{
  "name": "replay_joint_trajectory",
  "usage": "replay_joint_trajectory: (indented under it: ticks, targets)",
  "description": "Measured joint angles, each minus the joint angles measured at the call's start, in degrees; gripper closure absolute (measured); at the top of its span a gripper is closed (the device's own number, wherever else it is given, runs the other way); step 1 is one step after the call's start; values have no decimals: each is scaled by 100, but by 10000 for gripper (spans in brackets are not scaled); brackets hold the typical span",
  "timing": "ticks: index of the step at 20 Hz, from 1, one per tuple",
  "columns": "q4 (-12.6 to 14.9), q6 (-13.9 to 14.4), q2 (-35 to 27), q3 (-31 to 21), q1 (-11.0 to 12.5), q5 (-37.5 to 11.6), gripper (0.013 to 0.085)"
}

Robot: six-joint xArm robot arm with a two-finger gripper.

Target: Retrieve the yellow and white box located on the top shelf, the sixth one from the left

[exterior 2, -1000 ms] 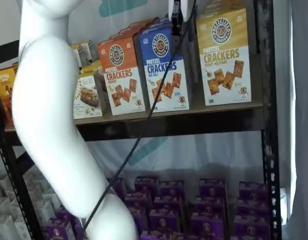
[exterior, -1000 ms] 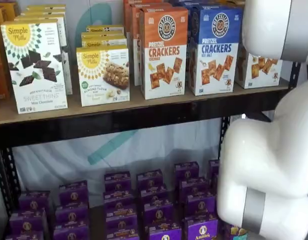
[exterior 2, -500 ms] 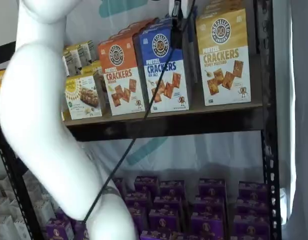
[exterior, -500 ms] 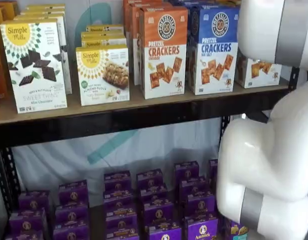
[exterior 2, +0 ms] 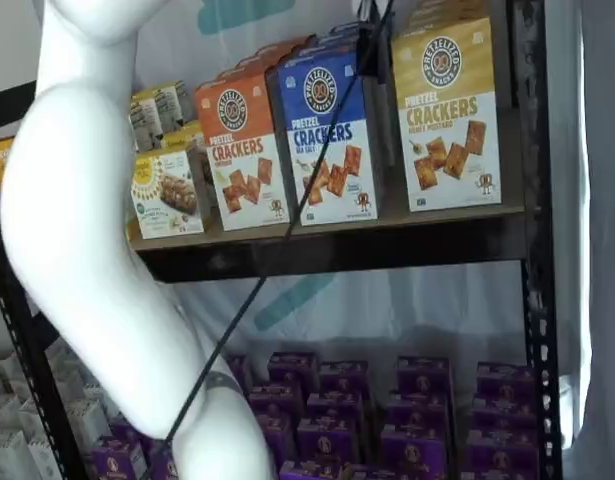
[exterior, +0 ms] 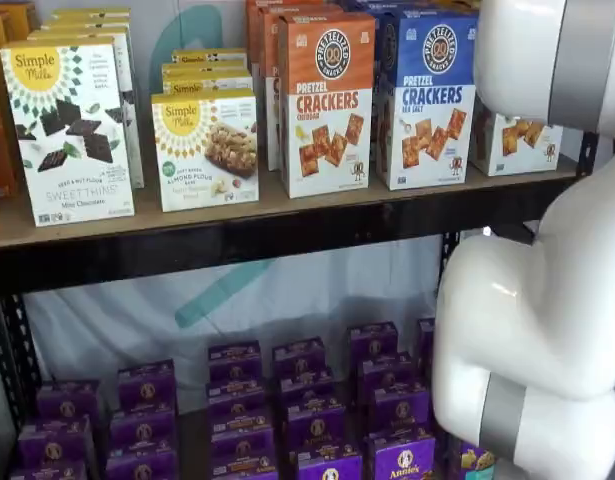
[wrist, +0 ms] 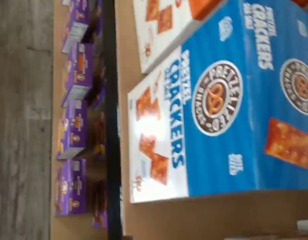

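The yellow and white box (exterior 2: 448, 112) stands at the right end of the top shelf (exterior 2: 337, 247), yellow above, white below with brown crackers. In a shelf view only its white lower part (exterior: 518, 141) shows past my white arm, on the top shelf (exterior: 237, 236). My gripper (exterior 2: 370, 50) hangs from the top edge as dark fingers with a cable, between the blue box (exterior 2: 325, 135) and the yellow and white box. No gap or grasp can be made out. The wrist view shows the blue box (wrist: 219, 115) from above, not the yellow one.
An orange Pretzel Crackers box (exterior: 327, 105) and white Simple Mills boxes (exterior: 69, 130) stand further left. Purple boxes (exterior: 307, 410) fill the lower level. A black upright (exterior 2: 532, 200) stands right of the yellow box. My white arm (exterior 2: 97, 250) covers the left of a shelf view.
The gripper's dark fingers have shifted right, from in front of the blue box toward the gap beside the yellow and white box. The arm has swung slightly.
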State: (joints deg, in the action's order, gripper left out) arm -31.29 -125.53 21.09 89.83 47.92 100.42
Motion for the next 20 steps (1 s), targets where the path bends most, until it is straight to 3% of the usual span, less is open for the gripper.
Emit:
replay_joint_trajectory:
  ticks: [14, 20]
  targets:
    - [98, -122, -596, 318, -224, -797, 130]
    - [360, -99, -825, 444, -499, -1203, 130]
